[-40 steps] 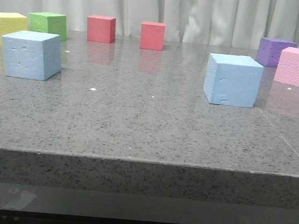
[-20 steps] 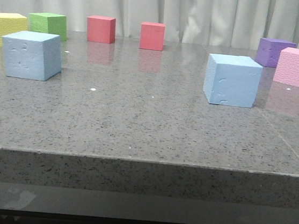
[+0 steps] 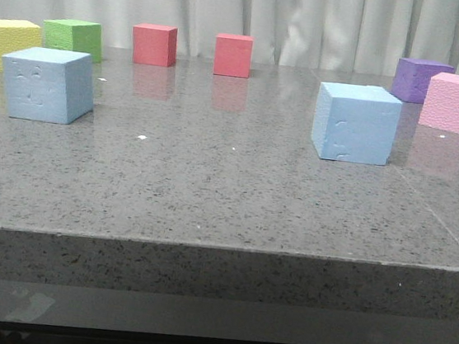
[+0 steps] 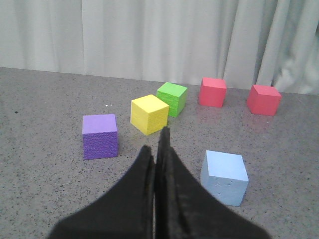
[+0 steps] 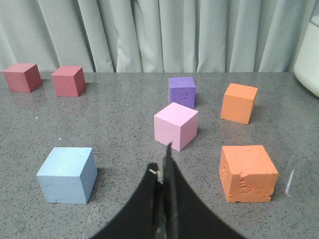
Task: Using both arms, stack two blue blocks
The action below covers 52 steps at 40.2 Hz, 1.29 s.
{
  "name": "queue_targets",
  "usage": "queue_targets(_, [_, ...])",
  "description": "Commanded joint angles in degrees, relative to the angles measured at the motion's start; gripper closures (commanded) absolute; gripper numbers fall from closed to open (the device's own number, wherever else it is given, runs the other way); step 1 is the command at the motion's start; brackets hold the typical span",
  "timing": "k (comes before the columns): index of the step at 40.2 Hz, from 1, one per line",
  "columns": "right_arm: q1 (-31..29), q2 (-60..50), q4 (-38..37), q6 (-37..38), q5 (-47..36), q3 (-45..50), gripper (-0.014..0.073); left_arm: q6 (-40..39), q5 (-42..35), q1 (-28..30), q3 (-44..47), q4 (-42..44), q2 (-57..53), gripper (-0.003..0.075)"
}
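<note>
Two sky-blue foam cubes rest apart on the grey table. The left blue block [image 3: 46, 84] stands near the table's left side; it also shows in the left wrist view [image 4: 224, 177]. The right blue block [image 3: 356, 122] stands right of centre; it also shows in the right wrist view [image 5: 67, 174]. My left gripper [image 4: 155, 149] is shut and empty, above the table, short of its block. My right gripper [image 5: 164, 162] is shut and empty, apart from its block. Neither gripper shows in the front view.
Along the back stand a yellow cube [image 3: 10, 42], a green cube [image 3: 72, 37], two red cubes [image 3: 154, 44] [image 3: 233, 54], a purple cube [image 3: 422, 79] and a pink cube [image 3: 455, 102]. Two orange cubes [image 5: 247, 172] [image 5: 239, 102] sit at the right. The table's front edge [image 3: 221, 250] is near.
</note>
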Motion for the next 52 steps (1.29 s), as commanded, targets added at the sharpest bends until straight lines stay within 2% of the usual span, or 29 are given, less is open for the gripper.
queue_targets(1, [-0.23, 0.82, -0.68, -0.03, -4.71, -1.93, 0.0715, -0.46, -4.82, -0.03, -1.8, -0.47, 0.95, 0.0739])
queue_targets(9, [-0.23, 0.82, -0.68, 0.02, -4.6, -1.93, 0.0697, -0.46, -4.82, -0.03, -1.8, -0.47, 0.95, 0.0739])
queue_targets(11, [-0.23, 0.82, -0.68, 0.02, -4.6, -1.93, 0.0639, -0.46, -4.5, -0.03, -1.8, -0.47, 0.95, 0.0737])
queue_targets(13, [-0.23, 0.82, -0.74, 0.02, -4.6, -1.93, 0.0522, -0.46, -4.22, -0.03, -1.8, 0.0, 0.95, 0.0719])
queue_targets(15, [-0.23, 0.82, -0.93, 0.02, -4.6, -1.93, 0.0393, -0.46, -4.22, -0.03, -1.8, 1.51, 0.95, 0.0659])
queue_targets(17, [-0.23, 0.82, -0.94, 0.02, -4.47, -1.93, 0.0243, -0.46, -4.22, -0.03, -1.8, 3.28, 0.95, 0.0536])
queue_targets(19, [-0.23, 0.82, -0.94, 0.02, -4.47, -1.93, 0.0137, -0.46, -4.33, -0.03, -1.8, 4.81, 0.95, 0.0398])
queue_targets(21, [-0.23, 0.82, -0.94, 0.02, -4.47, -1.93, 0.0057, -0.46, -4.33, -0.03, -1.8, 4.83, 0.95, 0.0246])
queue_targets(23, [-0.23, 0.82, -0.94, 0.02, -4.47, -1.93, 0.0025, -0.46, -4.33, -0.03, -1.8, 4.83, 0.95, 0.015])
queue_targets(25, [-0.23, 0.82, -0.94, 0.02, -4.47, -1.93, 0.0021, -0.46, -4.33, -0.03, -1.8, 4.71, 0.95, 0.0098])
queue_targets(46, [-0.23, 0.82, 0.23, 0.02, -5.33, -1.93, 0.002, -0.46, -4.33, -0.03, -1.8, 4.71, 0.95, 0.0102])
queue_targets(49, [-0.23, 1.37, 0.29, 0.02, -3.87, -2.79, 0.002, -0.46, -4.33, -0.03, -1.8, 4.71, 0.95, 0.0102])
queue_targets(52, [-0.23, 3.96, 0.95, 0.02, 1.37, -5.57, 0.0004, -0.46, -4.33, -0.03, -1.8, 4.71, 0.95, 0.0102])
